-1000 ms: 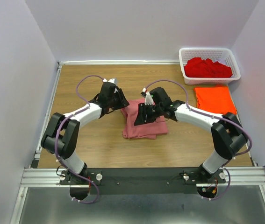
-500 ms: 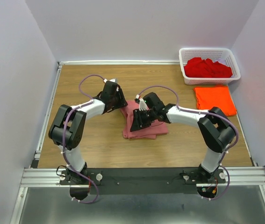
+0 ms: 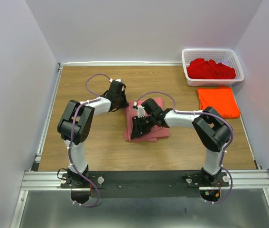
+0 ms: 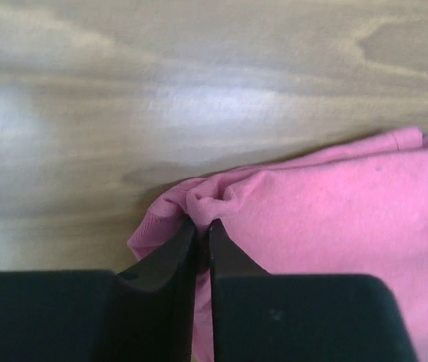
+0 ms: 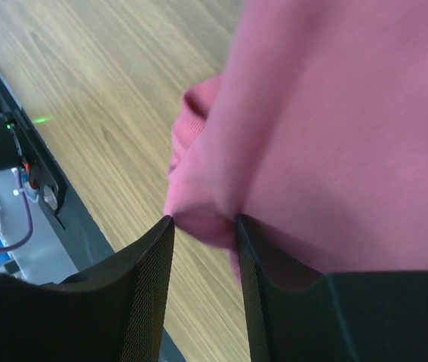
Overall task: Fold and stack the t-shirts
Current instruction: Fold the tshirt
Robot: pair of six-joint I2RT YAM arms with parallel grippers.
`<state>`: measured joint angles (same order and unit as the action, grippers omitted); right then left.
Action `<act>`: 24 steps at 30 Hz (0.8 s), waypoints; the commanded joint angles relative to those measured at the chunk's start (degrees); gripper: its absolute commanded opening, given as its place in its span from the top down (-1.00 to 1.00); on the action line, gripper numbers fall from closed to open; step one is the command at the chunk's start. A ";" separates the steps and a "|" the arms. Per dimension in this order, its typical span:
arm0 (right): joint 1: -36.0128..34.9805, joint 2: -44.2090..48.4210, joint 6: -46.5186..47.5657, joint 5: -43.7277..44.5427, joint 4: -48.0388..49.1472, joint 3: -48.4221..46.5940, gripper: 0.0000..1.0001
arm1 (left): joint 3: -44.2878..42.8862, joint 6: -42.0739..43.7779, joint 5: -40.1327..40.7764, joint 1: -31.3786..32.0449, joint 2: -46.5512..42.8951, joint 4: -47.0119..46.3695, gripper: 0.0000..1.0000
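Top external view: a wooden bench (image 3: 96,137) with two robot arms reaching in from its near edge. A salmon-pink t-shirt (image 3: 157,133) lies folded into a rough rectangle near the middle of the bench, between the two arms.

The left tool (image 3: 123,105) sits at the shirt's far left corner. The right tool (image 3: 136,129) reaches across the shirt from the right and sits at its near left edge, so both tools are on the same side of the cloth.

At the far right corner stands a white lattice basket (image 3: 212,50) holding crumpled red t-shirts (image 3: 210,70). Just in front of the basket, an orange t-shirt (image 3: 218,101) lies folded flat on the bench, well apart from the pink one.

Left wrist view: the left tool (image 4: 202,222) has its two black fingers almost together, pinching a small puckered fold at the corner of the salmon-pink t-shirt (image 4: 334,219). The rest of the shirt spreads to the right, and bare bench (image 4: 198,75) fills the upper part.

Right wrist view: the right tool (image 5: 202,226) is still partly open around a thick bunched fold of the salmon-pink t-shirt (image 5: 334,113), which fills the gap between its fingers. The cloth rises up and to the right, with the bench (image 5: 108,75) to the left.
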<state>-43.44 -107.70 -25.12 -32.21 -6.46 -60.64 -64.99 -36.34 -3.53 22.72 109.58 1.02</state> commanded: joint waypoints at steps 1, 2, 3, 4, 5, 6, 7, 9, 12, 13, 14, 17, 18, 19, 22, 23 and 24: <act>-1.82 -1.72 1.48 -2.16 -0.22 2.37 0.07 | -3.47 2.67 6.51 -0.66 3.79 -0.75 0.78; -2.35 -1.72 1.48 -2.25 -0.22 2.63 0.08 | -4.26 2.94 7.48 -0.83 4.58 -0.75 0.89; -2.52 -1.72 1.48 -2.51 -0.31 2.72 0.08 | -4.53 3.37 8.01 -1.01 4.94 -0.75 0.91; -2.70 -1.64 1.39 -2.68 -0.31 2.81 0.08 | -4.88 3.73 8.62 -1.10 5.20 -0.75 0.91; -2.96 -1.55 1.39 -2.51 -0.31 3.07 0.08 | -5.49 4.08 8.80 -1.19 5.47 -0.75 0.91; -3.05 -1.55 1.39 -2.51 -0.22 3.07 0.07 | -5.67 4.43 9.06 -1.27 5.82 -0.75 0.91; -2.97 -1.63 1.48 -2.42 -0.31 3.07 0.07 | -5.93 5.13 9.24 -1.27 5.82 -0.75 0.90; -3.05 -1.20 1.13 -2.34 -0.48 2.55 0.07 | -6.29 5.75 9.15 -1.19 5.56 -0.75 0.72; -2.97 1.26 0.17 -2.51 -0.84 0.53 0.07 | -5.85 6.89 8.80 -1.27 3.10 -0.75 0.33; -2.97 2.05 -0.53 -1.99 -1.01 -0.08 0.05 | -5.59 7.33 9.06 -1.19 2.23 -0.49 0.10; -2.97 3.19 -0.89 -1.55 -1.19 -0.70 0.03 | -5.58 7.59 9.15 -1.19 0.04 -0.14 -0.03; -2.79 6.88 -1.51 1.17 -2.42 -2.90 -0.07 | -5.58 8.65 9.50 -1.27 -3.66 1.08 -0.42; -2.35 7.67 -1.68 1.53 -2.85 -3.16 -0.08 | -5.93 8.91 9.68 -1.19 -6.19 1.79 -0.50; -1.92 9.33 -1.77 1.62 -3.29 -3.25 -0.10 | -6.11 8.92 9.60 -1.27 -7.44 2.49 -0.56; 0.02 12.24 -1.51 2.06 -4.70 -2.55 -0.11 | -6.03 8.83 9.33 -1.27 -12.71 5.04 -0.66; 0.63 13.12 -1.33 2.32 -5.05 -1.51 -0.11 | -5.76 8.65 9.24 -1.27 -14.03 6.53 -0.66; 2.20 14.00 -0.98 3.45 -5.84 -0.80 -0.11 | -4.89 7.87 9.24 -1.19 -16.74 7.59 -0.67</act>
<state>-44.29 -97.01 -26.13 -31.88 -8.69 -62.15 -70.06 -28.67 3.49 21.41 100.36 4.93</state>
